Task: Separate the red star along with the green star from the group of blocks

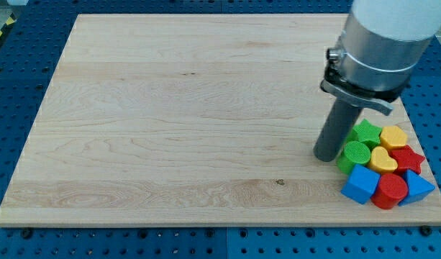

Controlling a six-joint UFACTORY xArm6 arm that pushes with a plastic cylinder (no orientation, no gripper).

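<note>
Camera view is showing a pale wooden surface (170,122) with all the blocks crowding its corner at the view's bottom right. No pincer is showing, so whether one is apart or together is not applicable: the arm is ending in a dark rod, and my tip (325,157) is resting on the wood.

Going left to right from my tip: a green cylinder (355,154) is sitting just to its right, almost touching. A blue cube (360,184) is lying lower right. The green star (366,132), bright with stubby points, is sitting up and right of my tip, close beside the rod. A yellow heart (383,160), a red cylinder (390,191) and a yellow hexagon (393,136) are following. The red star (408,158) is lying farther right, wedged among them, with a blue wedge-like block (417,188) below it.
</note>
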